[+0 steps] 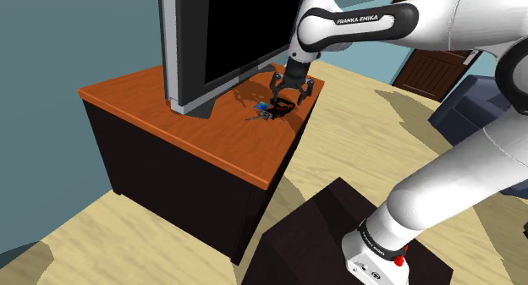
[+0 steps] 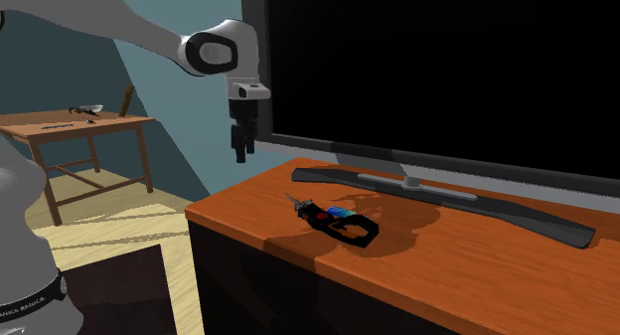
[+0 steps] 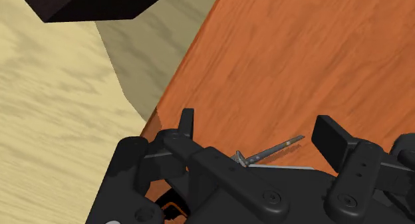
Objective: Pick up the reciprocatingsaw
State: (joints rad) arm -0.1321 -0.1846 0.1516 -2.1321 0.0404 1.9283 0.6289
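Shoulder view: orange cabinet top [image 1: 169, 114] bears a television [image 1: 228, 30] and the reciprocating saw [image 1: 272, 108], with the gripper [image 1: 290, 95] close above. The floor [image 1: 85, 232] is pale planks.
Second exterior view: teal wall [image 2: 179, 134] behind.
Wrist view: fingers [image 3: 186, 123] stand apart and hold nothing. The saw's blade lies below them.

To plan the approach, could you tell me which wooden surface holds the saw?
The orange-topped cabinet with the television: the saw lies there near the end effector; the legged table stands far off.

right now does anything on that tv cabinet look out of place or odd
Only the reciprocating saw: a power tool lying flat on the orange cabinet top in front of the TV. Nothing looks spilled or broken.
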